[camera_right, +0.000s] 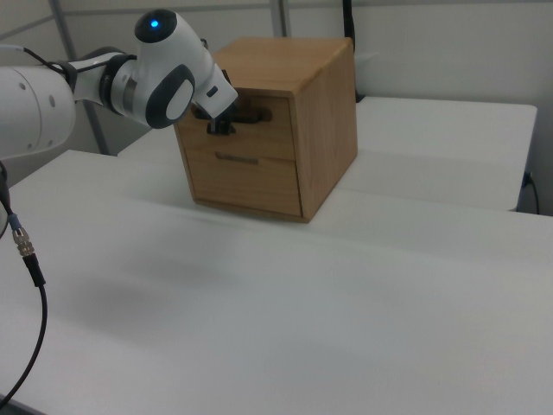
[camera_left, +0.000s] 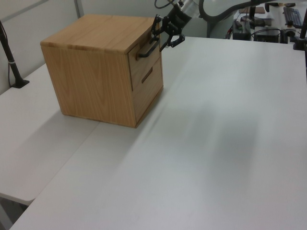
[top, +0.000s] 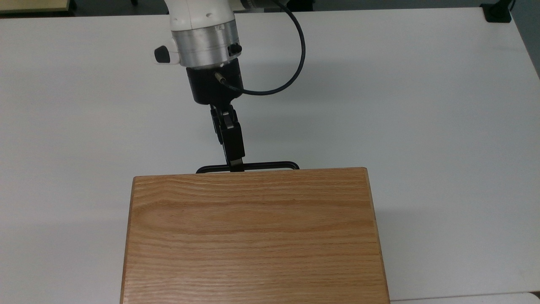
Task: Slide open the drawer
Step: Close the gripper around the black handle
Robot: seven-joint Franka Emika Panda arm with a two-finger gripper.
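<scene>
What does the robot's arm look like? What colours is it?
The arm is white with a shiny silver ring, then a black wrist. A thin black cable loops out from it. The gripper is black and skinny. In the right view, a blue light glows on a grey-and-white joint.

Arm: one, white with silver wrist ring and black flange, reaching from the far side of the top view toward its near side. Gripper (top: pixel 236 165): black, two-finger, tilted downward; in the left view (camera_left: pixel 162 38) fingers spread apart, one higher, one lower. Black cable looped beside the wrist
</scene>
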